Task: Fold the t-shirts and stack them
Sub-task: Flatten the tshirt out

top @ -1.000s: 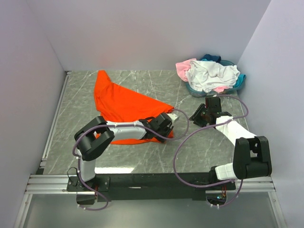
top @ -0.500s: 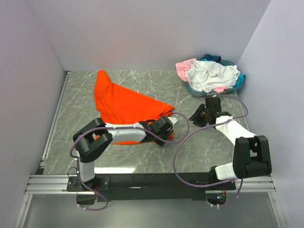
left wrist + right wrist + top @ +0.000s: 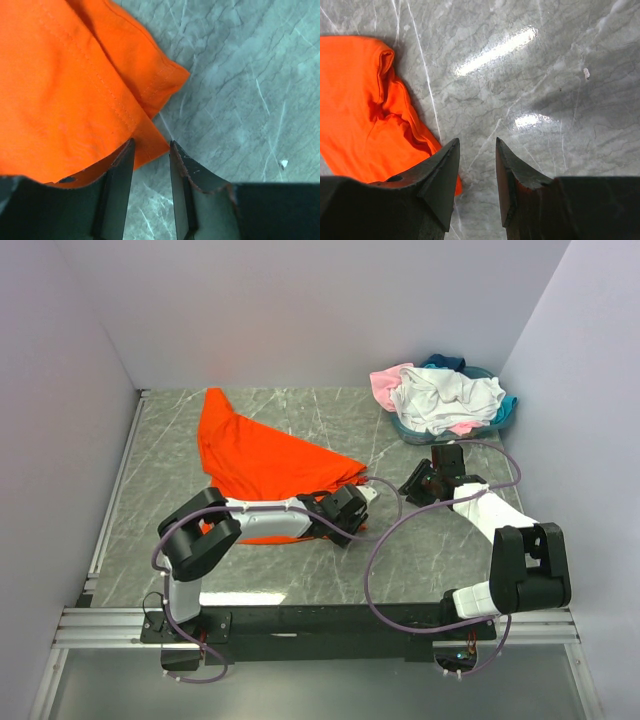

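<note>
A bright orange t-shirt [image 3: 260, 455] lies partly folded on the grey marble table, one corner pointing right. My left gripper [image 3: 352, 512] sits low at that corner. In the left wrist view the orange t-shirt [image 3: 65, 85] fills the upper left, and its hem tip lies on the table between the tips of the left gripper [image 3: 151, 145], whose jaws are open with the left one over the edge of the cloth. My right gripper [image 3: 415, 485] hovers just right of the shirt. Seen from its own wrist, the right gripper [image 3: 477, 142] is open over bare table, with the orange t-shirt [image 3: 365, 110] to its left.
At the back right a teal basket [image 3: 405, 428] holds crumpled t-shirts: white [image 3: 440, 395], pale pink [image 3: 385, 380] and teal blue [image 3: 445, 362]. Lilac walls close in the table on three sides. A metal rail [image 3: 110, 510] runs along the left edge.
My left gripper's jaws have spread wider and it has slid slightly toward the near edge, leaving the orange corner on the table. The right arm has not moved.
</note>
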Available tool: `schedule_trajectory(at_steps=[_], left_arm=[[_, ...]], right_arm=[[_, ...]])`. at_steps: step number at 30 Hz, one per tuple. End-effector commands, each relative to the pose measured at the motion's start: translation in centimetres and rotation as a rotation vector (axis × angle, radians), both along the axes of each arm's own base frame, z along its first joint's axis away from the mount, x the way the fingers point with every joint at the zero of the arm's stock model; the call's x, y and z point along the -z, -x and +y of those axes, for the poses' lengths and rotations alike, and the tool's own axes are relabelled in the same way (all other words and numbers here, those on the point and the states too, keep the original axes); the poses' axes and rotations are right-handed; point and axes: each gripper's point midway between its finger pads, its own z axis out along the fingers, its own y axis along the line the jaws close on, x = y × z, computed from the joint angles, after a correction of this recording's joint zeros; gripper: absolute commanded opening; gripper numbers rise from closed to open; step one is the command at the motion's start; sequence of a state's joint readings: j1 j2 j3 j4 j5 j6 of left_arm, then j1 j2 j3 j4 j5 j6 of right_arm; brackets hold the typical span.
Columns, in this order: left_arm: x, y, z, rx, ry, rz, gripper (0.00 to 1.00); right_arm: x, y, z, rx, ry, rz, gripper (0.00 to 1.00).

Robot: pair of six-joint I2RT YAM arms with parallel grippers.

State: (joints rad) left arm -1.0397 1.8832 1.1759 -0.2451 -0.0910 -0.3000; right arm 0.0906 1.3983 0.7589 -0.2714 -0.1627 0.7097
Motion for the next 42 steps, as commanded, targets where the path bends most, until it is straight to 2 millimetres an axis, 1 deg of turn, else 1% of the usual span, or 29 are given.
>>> schedule_trajectory(at_steps=[1, 3, 6, 7, 10, 11, 12, 13, 15, 16, 18, 19, 20, 21, 22, 24, 25, 26, 29, 30, 32, 33, 34, 35, 36, 37, 39, 40, 42], left_arm=[[0.6, -0.1, -0.6, 0.028, -0.029, -0.01, 0.41], [1.3, -0.1, -0.6, 0.035, -0.055, -0.004, 0.39], [2.1, -0.2, -0.2, 0.026, -0.098, 0.002, 0.3], [2.3, -0.3, -0.1, 0.025, -0.104, 0.002, 0.23], [2.1, -0.4, 0.0, 0.017, -0.109, -0.008, 0.13], [2.0, -0.6, 0.1, 0.012, -0.106, -0.012, 0.06], [1.9, -0.7, 0.1, 0.009, -0.105, -0.019, 0.02], [1.3, -0.9, 0.1, 0.003, -0.096, -0.028, 0.0], [0.5, -1.3, 0.1, -0.014, -0.084, -0.039, 0.0], [-0.8, -2.0, 0.2, -0.036, -0.061, -0.049, 0.0], [-2.5, -2.8, 0.4, -0.075, -0.019, -0.051, 0.0], [-3.6, -3.9, 0.8, -0.107, 0.007, -0.048, 0.0], [-5.5, -4.7, 1.0, -0.133, 0.045, -0.057, 0.0], [-6.4, -5.4, 1.4, -0.171, 0.066, -0.052, 0.0], [-8.3, -7.0, 2.4, -0.221, 0.097, -0.068, 0.0], [-10.0, -8.3, 3.4, -0.276, 0.131, -0.078, 0.0], [-11.1, -9.5, 4.5, -0.315, 0.151, -0.089, 0.0], [-11.6, -9.8, 5.0, -0.329, 0.164, -0.085, 0.0], [-12.6, -10.9, 7.1, -0.374, 0.19, -0.084, 0.0], [-12.8, -11.0, 7.4, -0.373, 0.2, -0.074, 0.0], [-12.7, -11.3, 8.7, -0.388, 0.198, -0.07, 0.0], [-12.7, -11.5, 9.4, -0.399, 0.19, -0.074, 0.0], [-12.6, -12.1, 10.6, -0.428, 0.186, -0.077, 0.0], [-12.7, -12.6, 11.3, -0.448, 0.185, -0.079, 0.0], [-12.7, -13.1, 12.2, -0.473, 0.178, -0.086, 0.0], [-13.1, -14.2, 13.8, -0.518, 0.178, -0.099, 0.0], [-14.0, -15.4, 15.5, -0.561, 0.176, -0.131, 0.0], [-14.9, -16.4, 16.9, -0.603, 0.177, -0.161, 0.0], [-15.9, -17.7, 18.7, -0.649, 0.177, -0.193, 0.0]], right_arm=[[-1.0, -1.6, -0.3, 0.019, -0.002, -0.051, 0.42], [-1.1, -1.6, -0.3, 0.019, -0.003, -0.054, 0.42], [-1.2, -1.8, -0.4, 0.022, 0.002, -0.058, 0.42], [-1.1, -1.8, -0.4, 0.022, 0.004, -0.056, 0.42], [-1.2, -1.9, -0.6, 0.029, 0.004, -0.058, 0.42], [-1.1, -1.9, -0.6, 0.027, 0.004, -0.058, 0.42], [-1.1, -1.9, -0.6, 0.028, 0.006, -0.056, 0.42], [-1.2, -2.0, -0.7, 0.031, 0.007, -0.06, 0.42], [-1.2, -2.0, -0.8, 0.032, 0.009, -0.057, 0.42], [-1.3, -2.1, -0.8, 0.032, 0.008, -0.059, 0.42], [-1.3, -2.2, -1.0, 0.031, 0.012, -0.06, 0.42], [-1.4, -2.3, -0.9, 0.029, 0.009, -0.059, 0.42], [-1.5, -2.4, -0.9, 0.026, 0.007, -0.064, 0.42], [-1.4, -2.4, -0.8, 0.023, 0.004, -0.062, 0.42], [-1.3, -2.4, -0.6, 0.017, -0.005, -0.06, 0.42], [-0.9, -2.3, -0.4, 0.007, -0.012, -0.052, 0.42], [-0.4, -2.1, -0.2, -0.002, -0.021, -0.035, 0.42], [-0.3, -2.1, 0.2, -0.018, -0.039, -0.034, 0.42], [0.2, -1.8, 1.4, -0.078, -0.042, -0.021, 0.42], [0.2, -1.5, 2.5, -0.119, -0.042, -0.017, 0.42], [0.2, -1.4, 3.8, -0.18, -0.031, -0.009, 0.42], [0.3, -1.0, 5.1, -0.222, -0.032, -0.005, 0.42], [0.4, -1.0, 5.9, -0.249, -0.035, 0.003, 0.42], [0.5, -0.9, 6.7, -0.274, -0.038, 0.006, 0.42], [1.0, -0.4, 7.9, -0.308, -0.043, 0.025, 0.42], [1.0, -0.3, 8.5, -0.321, -0.044, 0.028, 0.42], [1.7, 0.1, 9.4, -0.335, -0.042, 0.058, 0.42], [1.8, 0.3, 10.0, -0.348, -0.034, 0.061, 0.42], [2.1, 0.6, 10.4, -0.355, -0.02, 0.085, 0.42]])
